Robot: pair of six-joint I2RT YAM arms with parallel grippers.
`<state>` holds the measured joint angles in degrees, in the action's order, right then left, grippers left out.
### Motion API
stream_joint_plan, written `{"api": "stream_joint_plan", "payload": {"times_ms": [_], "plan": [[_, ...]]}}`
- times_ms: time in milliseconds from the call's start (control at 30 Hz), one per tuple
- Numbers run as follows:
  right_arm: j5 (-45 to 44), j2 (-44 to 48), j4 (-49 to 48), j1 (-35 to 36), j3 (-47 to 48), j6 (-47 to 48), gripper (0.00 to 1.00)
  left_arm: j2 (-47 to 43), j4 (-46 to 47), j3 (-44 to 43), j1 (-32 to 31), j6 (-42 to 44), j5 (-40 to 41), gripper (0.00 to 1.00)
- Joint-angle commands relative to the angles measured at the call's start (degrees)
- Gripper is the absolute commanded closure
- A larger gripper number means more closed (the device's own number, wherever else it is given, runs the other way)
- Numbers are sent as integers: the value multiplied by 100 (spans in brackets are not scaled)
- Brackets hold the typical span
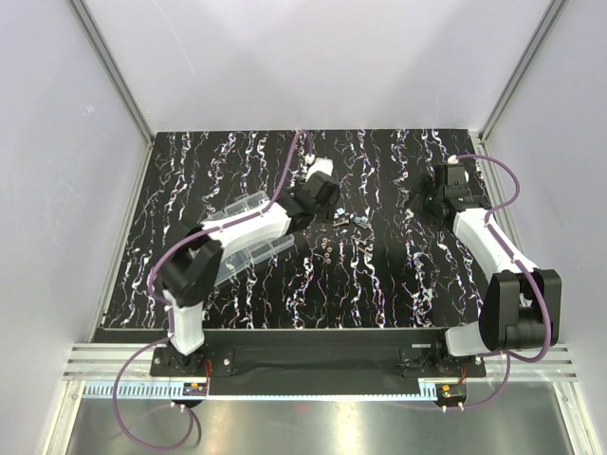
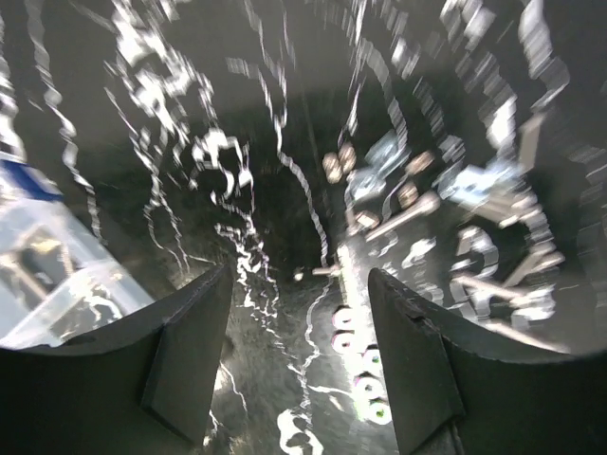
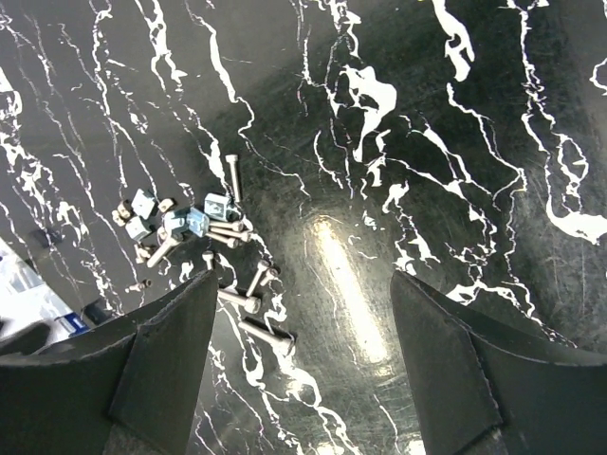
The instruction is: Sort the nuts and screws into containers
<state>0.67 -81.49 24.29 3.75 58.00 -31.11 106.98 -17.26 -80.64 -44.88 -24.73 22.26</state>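
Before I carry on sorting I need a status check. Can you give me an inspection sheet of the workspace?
Surface: black tabletop with white marble-like streaks, with a glare patch in the right wrist view.
Job's things: small silvery metal screws and ring-shaped metal nuts lie loose in one cluster mid-table. The clear plastic organiser box sits to their left, partly hidden under the left arm; its contents cannot be told.
Clutter: several small pale-blue cubes among the screws.
Hands: left hand open and empty, over the cluster's left edge. Right hand open and empty, to the right of the cluster.
Cables: purple cables trail from each arm and loop past the table's near edge.
Surroundings: plain white walls.
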Motion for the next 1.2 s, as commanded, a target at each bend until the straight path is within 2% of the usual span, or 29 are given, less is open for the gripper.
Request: {"api": "stream_joint_plan", "payload": {"times_ms": [0,633,833,967,1167], "plan": [[-234,160,23,21,195,0,19,384,64,-241,50,337,-371,36],[-286,134,84,21,168,44,18,1413,346,-531,-38,803,-618,39],[-383,116,181,21,221,44,18,1422,407,-348,-38,672,-618,47],[-366,116,198,21,221,18,19,1431,355,-286,-38,566,-591,63],[-401,169,207,21,186,0,18,1238,407,4,-47,443,-504,62]]}}
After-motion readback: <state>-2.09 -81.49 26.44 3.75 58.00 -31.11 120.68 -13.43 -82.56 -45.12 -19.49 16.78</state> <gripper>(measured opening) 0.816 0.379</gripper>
